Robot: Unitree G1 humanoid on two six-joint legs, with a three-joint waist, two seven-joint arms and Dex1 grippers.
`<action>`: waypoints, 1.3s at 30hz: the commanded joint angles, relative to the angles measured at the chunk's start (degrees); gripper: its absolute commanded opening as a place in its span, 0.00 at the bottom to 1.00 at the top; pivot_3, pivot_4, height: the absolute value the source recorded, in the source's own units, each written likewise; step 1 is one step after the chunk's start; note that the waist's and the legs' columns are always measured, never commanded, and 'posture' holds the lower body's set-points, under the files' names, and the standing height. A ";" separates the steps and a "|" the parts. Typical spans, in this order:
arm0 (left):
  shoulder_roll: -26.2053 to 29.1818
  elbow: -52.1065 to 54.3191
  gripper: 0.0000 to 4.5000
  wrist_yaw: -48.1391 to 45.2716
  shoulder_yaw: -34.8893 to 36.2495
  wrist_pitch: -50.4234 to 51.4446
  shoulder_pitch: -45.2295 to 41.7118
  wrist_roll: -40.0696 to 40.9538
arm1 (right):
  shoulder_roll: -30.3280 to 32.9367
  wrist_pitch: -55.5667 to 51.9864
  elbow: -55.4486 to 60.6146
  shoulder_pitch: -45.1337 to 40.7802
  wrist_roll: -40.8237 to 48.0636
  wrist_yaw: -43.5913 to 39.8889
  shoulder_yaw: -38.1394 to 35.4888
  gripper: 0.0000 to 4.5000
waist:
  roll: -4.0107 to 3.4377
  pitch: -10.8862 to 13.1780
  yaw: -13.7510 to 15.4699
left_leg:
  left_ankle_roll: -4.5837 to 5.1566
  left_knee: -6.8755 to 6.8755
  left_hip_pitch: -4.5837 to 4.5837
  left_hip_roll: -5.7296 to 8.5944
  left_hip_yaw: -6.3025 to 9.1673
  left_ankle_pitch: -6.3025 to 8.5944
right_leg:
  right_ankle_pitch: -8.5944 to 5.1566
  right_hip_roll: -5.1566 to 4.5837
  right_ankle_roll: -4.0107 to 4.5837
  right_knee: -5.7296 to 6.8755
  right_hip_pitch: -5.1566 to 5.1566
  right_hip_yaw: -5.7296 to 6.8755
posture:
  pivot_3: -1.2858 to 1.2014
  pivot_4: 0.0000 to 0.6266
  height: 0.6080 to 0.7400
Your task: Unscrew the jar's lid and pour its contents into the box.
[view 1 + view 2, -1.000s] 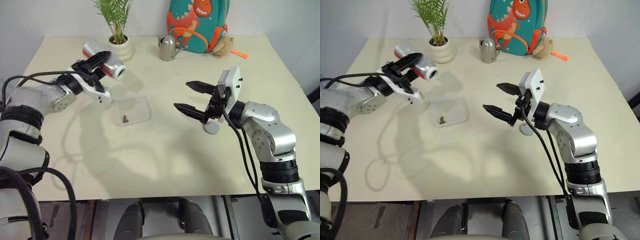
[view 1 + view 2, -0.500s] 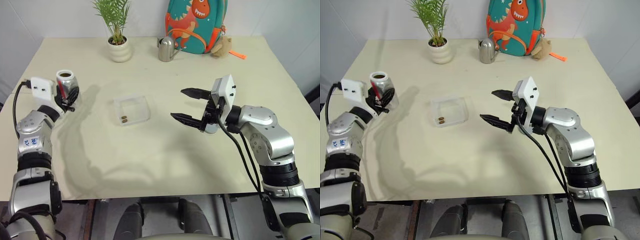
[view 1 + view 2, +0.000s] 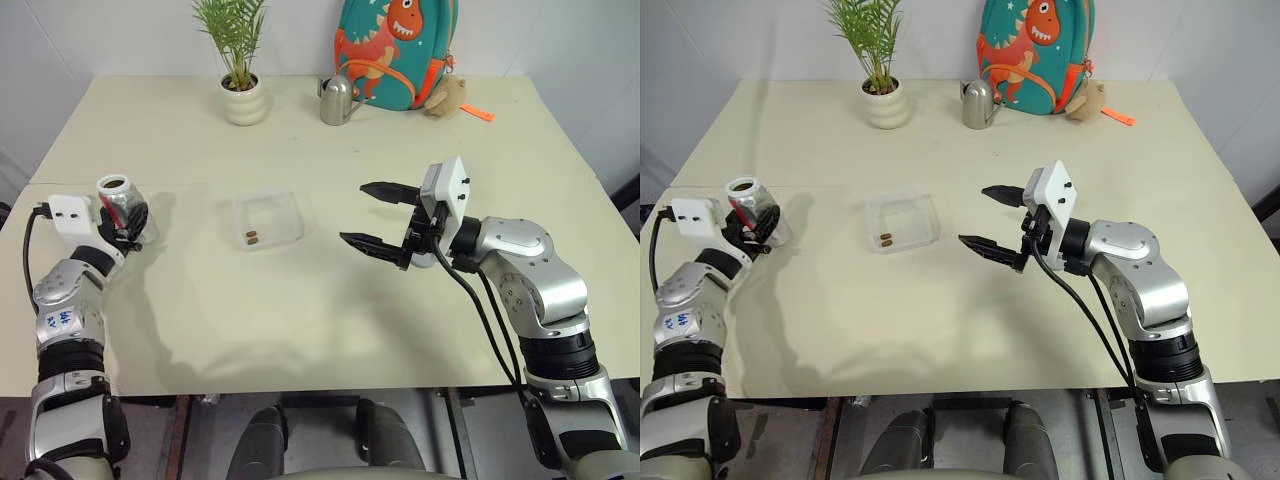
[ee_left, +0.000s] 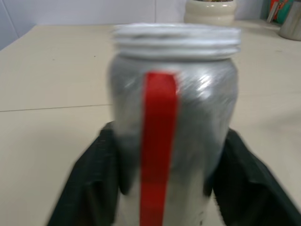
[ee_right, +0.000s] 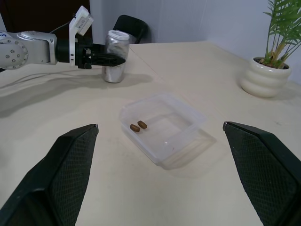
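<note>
left wrist view | jar (image 4: 174, 117) base cut off | claw (image 4: 164, 188) grip unclear

The cream worktop (image 3: 330, 320) carries the box (image 3: 266, 218) near centre, the jar (image 3: 120, 205) at nine o'clock, apparently resting; plant pot (image 3: 243, 100), watering can (image 3: 335, 100) and backpack (image 3: 395, 55) at twelve.

Colours here: the small cylindrical jar (image 4: 174, 141) looks silvery-grey with a white threaded neck and a red stripe down its side. The shallow clear plastic box (image 3: 266, 218) has two tiny brown-golden pieces (image 5: 138, 126) in it. The worktop (image 3: 330, 300) is pale cream. At the back, a teal backpack (image 3: 392, 50) with an orange dinosaur print, a white ribbed pot (image 3: 244, 100) with a green plant, and a shiny metal watering can (image 3: 335, 98). Both hands have black fingers (image 5: 70, 174).
</note>
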State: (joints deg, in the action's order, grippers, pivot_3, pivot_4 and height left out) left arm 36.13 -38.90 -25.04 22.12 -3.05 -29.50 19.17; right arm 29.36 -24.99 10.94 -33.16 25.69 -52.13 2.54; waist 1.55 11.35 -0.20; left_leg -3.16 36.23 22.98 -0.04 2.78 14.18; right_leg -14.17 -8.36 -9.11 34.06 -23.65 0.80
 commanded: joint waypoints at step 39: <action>13.40 42.09 1.00 -32.53 -7.69 3.52 18.21 5.73 | 16.31 4.94 -1.58 11.45 2.07 -9.25 -13.59 1.00 | -0.03 -0.02 -0.10 | -0.12 -0.25 -0.64 -0.97 -0.42 0.35 | -0.16 0.83 0.85 -0.24 0.17 -0.08 | 0.52 0.24 1.00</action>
State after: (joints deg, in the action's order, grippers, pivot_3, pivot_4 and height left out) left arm 49.73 4.58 -56.52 14.20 0.11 -9.68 23.46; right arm 44.85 -20.37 6.64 -22.06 26.93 -62.44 -8.42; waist 1.52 11.33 -0.30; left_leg -3.27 35.99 22.34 -1.02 2.36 14.54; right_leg -14.34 -7.51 -8.25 33.84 -23.49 0.72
